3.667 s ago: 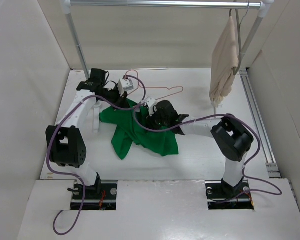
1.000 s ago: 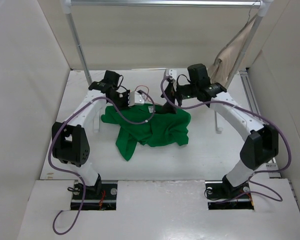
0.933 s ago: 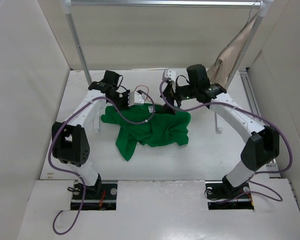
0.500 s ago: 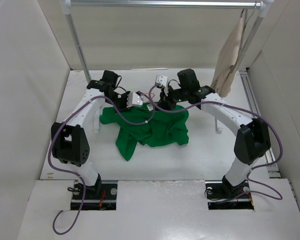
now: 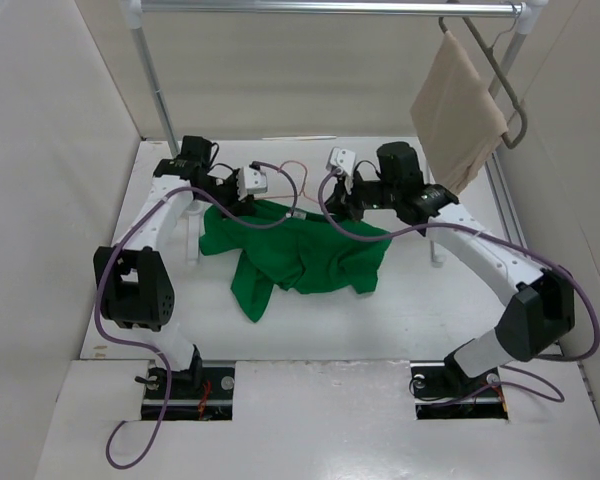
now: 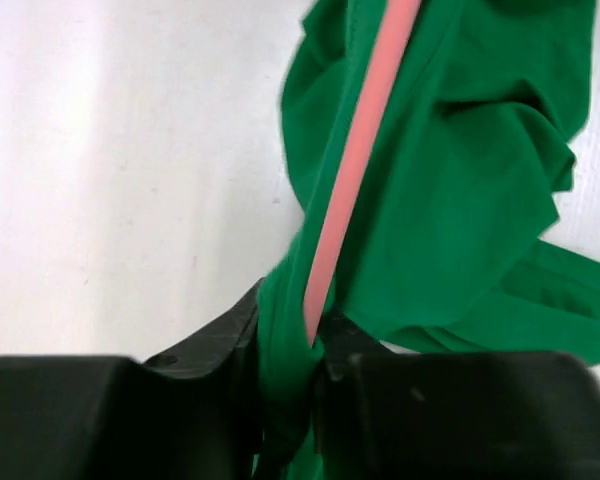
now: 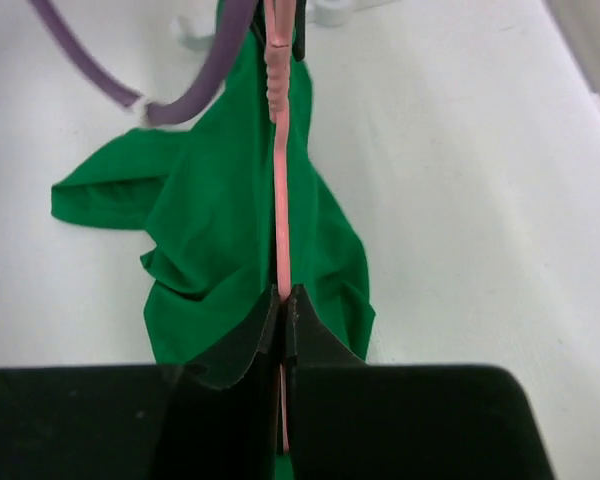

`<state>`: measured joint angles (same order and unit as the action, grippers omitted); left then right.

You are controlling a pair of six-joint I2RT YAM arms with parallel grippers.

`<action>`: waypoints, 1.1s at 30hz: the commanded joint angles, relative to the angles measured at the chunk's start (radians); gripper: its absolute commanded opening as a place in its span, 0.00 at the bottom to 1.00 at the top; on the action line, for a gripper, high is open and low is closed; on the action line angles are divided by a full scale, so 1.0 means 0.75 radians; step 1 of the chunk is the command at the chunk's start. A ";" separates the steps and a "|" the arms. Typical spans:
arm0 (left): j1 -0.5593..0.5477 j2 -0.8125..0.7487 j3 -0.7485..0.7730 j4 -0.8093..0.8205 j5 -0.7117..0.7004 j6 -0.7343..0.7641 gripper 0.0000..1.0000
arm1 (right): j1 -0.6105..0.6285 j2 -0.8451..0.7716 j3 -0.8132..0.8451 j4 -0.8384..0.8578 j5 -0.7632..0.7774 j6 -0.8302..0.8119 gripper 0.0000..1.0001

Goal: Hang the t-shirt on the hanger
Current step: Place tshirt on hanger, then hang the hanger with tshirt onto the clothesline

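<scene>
One bright green short-sleeved fabric t-shirt (image 5: 305, 255) lies crumpled on the white table (image 5: 430, 310), widest left to right, with a loose fold trailing off its near left corner. One thin pink wire hanger (image 7: 280, 200) runs left to right over the t-shirt's far edge. Of the two grippers, the left gripper (image 6: 295, 338) is clenched on green fabric at that edge's left end with the wire at its fingertips, and the right gripper (image 7: 282, 298) is clamped on the wire at the right end. One beige cloth garment (image 5: 458, 110) hangs from a metal rail (image 5: 330, 8), well apart.
</scene>
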<state>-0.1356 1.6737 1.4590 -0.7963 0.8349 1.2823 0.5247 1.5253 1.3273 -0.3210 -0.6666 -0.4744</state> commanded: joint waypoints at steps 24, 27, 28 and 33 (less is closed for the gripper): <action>0.287 -0.200 0.131 0.297 0.096 -0.783 1.00 | 0.153 -0.021 0.558 0.011 0.674 0.281 0.00; 0.287 -0.229 0.194 0.280 0.141 -0.783 1.00 | 0.192 -0.007 0.576 0.066 0.729 0.281 0.00; 0.287 -0.229 0.212 0.280 0.153 -0.783 1.00 | 0.192 -0.007 0.576 0.082 0.743 0.281 0.00; 0.287 -0.242 0.335 0.354 0.269 -0.914 1.00 | 0.233 0.005 0.576 0.148 0.744 0.267 0.00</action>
<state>0.0845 1.5341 1.6447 -0.5526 0.9428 0.6598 0.6765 1.5322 1.7054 -0.3458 -0.1513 -0.2844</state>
